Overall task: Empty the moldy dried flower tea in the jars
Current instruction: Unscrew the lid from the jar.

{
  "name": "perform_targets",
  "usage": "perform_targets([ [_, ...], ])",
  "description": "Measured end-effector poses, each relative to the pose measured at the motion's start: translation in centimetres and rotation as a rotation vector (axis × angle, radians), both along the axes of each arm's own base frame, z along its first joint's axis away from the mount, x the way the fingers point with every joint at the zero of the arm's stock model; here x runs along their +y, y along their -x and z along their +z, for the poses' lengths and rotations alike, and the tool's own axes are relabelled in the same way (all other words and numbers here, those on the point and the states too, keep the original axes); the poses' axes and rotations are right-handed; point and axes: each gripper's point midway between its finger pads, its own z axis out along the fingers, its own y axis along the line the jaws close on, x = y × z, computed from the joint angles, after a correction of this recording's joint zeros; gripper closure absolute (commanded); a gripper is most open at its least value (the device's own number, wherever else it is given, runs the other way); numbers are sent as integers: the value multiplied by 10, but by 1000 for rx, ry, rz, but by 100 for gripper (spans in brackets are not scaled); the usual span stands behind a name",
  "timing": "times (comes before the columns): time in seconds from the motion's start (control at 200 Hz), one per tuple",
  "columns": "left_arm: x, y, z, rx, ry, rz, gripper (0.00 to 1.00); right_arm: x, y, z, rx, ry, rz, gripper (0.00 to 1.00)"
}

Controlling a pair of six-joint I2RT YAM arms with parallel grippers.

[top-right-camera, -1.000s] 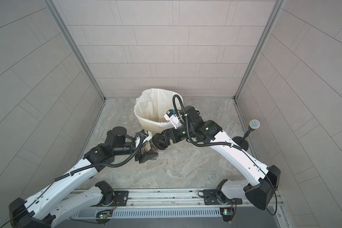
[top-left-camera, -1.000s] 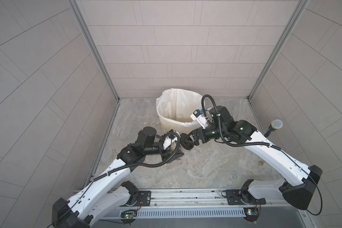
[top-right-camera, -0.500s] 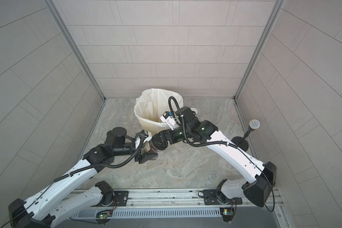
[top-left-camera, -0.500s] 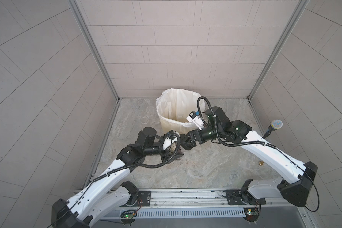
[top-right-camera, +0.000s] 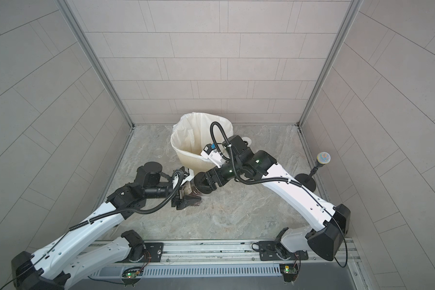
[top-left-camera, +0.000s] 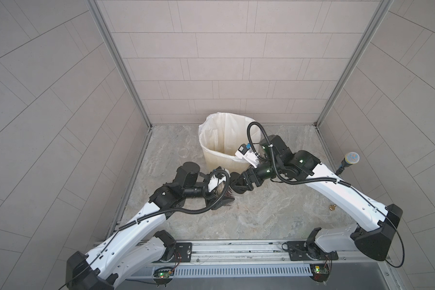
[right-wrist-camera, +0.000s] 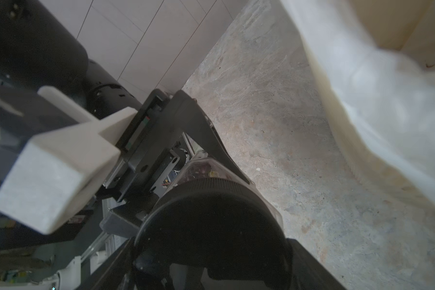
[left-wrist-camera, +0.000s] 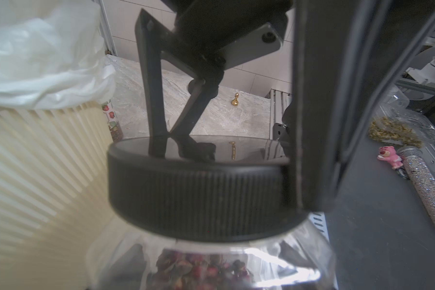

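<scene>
The squat clear jar (top-right-camera: pixel 188 190) with the black lid (left-wrist-camera: pixel 196 190) is tilted on its side just above the floor, in front of the bin. My left gripper (top-right-camera: pixel 189 194) is shut on its glass body (left-wrist-camera: pixel 126 251). Reddish dried flower tea (left-wrist-camera: pixel 201 271) shows through the glass. My right gripper (right-wrist-camera: pixel 211 256) has a finger (left-wrist-camera: pixel 317 125) pressed on each side of the lid (right-wrist-camera: pixel 211 226). A clear open jar (top-left-camera: pixel 183 152) stands left of the bin. A small jar with a red-white label (left-wrist-camera: pixel 112 120) stands right of the bin.
The cream ribbed bin (top-left-camera: pixel 224 160) with a white liner stands at the back centre, close behind both grippers. A microphone on a stand (top-left-camera: pixel 350 159) is by the right wall. A small gold pawn (top-left-camera: pixel 332 207) sits on the floor to the right.
My right gripper has moved forward over the black lid and its jaws have narrowed onto it. The left arm and jar have stayed put.
</scene>
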Motion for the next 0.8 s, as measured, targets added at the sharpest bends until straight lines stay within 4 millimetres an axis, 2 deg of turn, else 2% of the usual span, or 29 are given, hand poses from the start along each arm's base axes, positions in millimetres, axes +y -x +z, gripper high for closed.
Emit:
perform_targets([
  [0.28, -5, 16, 7, 27, 37, -85, 34, -4, 19, 9, -341, -85, 310, 32],
  [0.395, -7, 19, 12, 42, 53, -104, 34, -5, 24, 13, -447, -140, 426, 30],
  [0.525, -7, 22, 12, 62, 55, -113, 34, -6, 28, 13, -499, -172, 495, 29],
  [0.72, -7, 24, 13, 71, 62, -118, 34, -6, 29, 15, -524, -196, 519, 33],
  [0.796, -8, 23, 14, 74, 65, -117, 34, -8, 27, 16, -522, -215, 515, 29],
])
